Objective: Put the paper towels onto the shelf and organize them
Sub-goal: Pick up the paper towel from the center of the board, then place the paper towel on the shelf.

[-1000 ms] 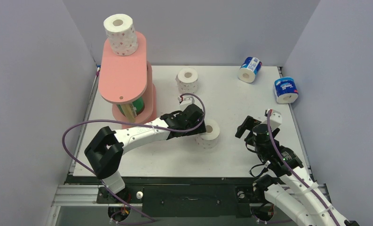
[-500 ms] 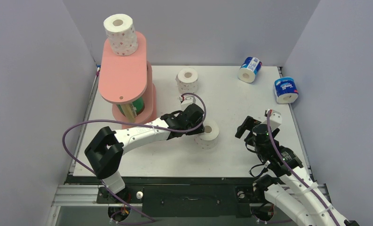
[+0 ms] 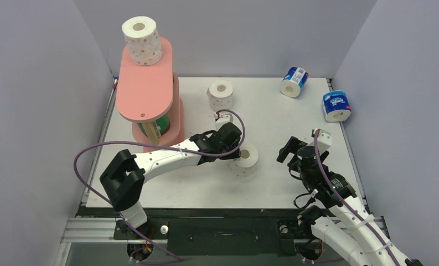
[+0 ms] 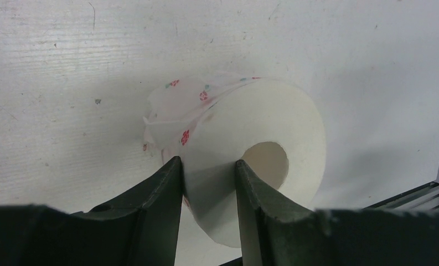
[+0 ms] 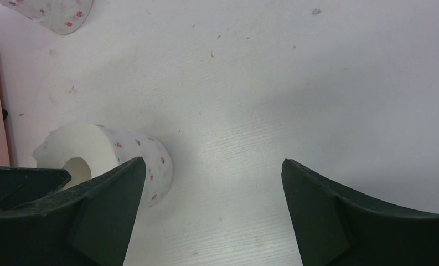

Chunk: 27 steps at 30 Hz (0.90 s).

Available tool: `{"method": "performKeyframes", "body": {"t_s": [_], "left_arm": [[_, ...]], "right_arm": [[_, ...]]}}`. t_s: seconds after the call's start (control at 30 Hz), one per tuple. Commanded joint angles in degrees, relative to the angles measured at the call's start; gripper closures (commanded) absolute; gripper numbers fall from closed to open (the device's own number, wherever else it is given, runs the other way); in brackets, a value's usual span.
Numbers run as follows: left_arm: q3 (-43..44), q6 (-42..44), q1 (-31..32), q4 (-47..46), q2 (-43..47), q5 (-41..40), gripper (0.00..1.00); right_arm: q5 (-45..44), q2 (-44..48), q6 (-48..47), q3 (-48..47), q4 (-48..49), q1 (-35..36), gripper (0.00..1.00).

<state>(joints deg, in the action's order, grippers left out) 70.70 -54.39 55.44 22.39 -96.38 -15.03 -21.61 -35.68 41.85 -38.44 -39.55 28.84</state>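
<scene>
a: what's on the pink shelf (image 3: 145, 91)?
b: a white, red-dotted top roll (image 3: 142, 40) upright on its highest board, and a green roll (image 3: 160, 125) on a tier below.
a: and on the desk (image 3: 278, 119)?
b: a second dotted roll (image 3: 221, 95) upright. nearer, the left gripper (image 4: 206, 169) pinches the third roll (image 4: 261, 138) by its wall. the right gripper (image 5: 212, 166) hangs spread wide, holding nothing. far right lie two blue rolls (image 3: 293, 81) (image 3: 336, 106).
</scene>
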Motion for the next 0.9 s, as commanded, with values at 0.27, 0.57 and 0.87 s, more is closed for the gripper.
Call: {"method": "performKeyframes", "body": {"t_s": [0.27, 0.57, 0.87], "left_arm": [[11.9, 5.1, 1.7, 8.9, 11.7, -6.0, 1.00], [23.9, 12.1, 1.6, 15.4, 21.1, -18.4, 1.00], [28.7, 20.2, 1.3, 12.4, 29.3, -29.7, 1.00]], "right_arm": [[-0.6, -1.0, -0.8, -2.4, 2.4, -0.4, 0.12], [-0.3, -1.5, -1.3, -3.3, 3.0, -0.4, 0.12], [0.0, -1.6, -1.5, -3.5, 3.1, -0.5, 0.12]]}}
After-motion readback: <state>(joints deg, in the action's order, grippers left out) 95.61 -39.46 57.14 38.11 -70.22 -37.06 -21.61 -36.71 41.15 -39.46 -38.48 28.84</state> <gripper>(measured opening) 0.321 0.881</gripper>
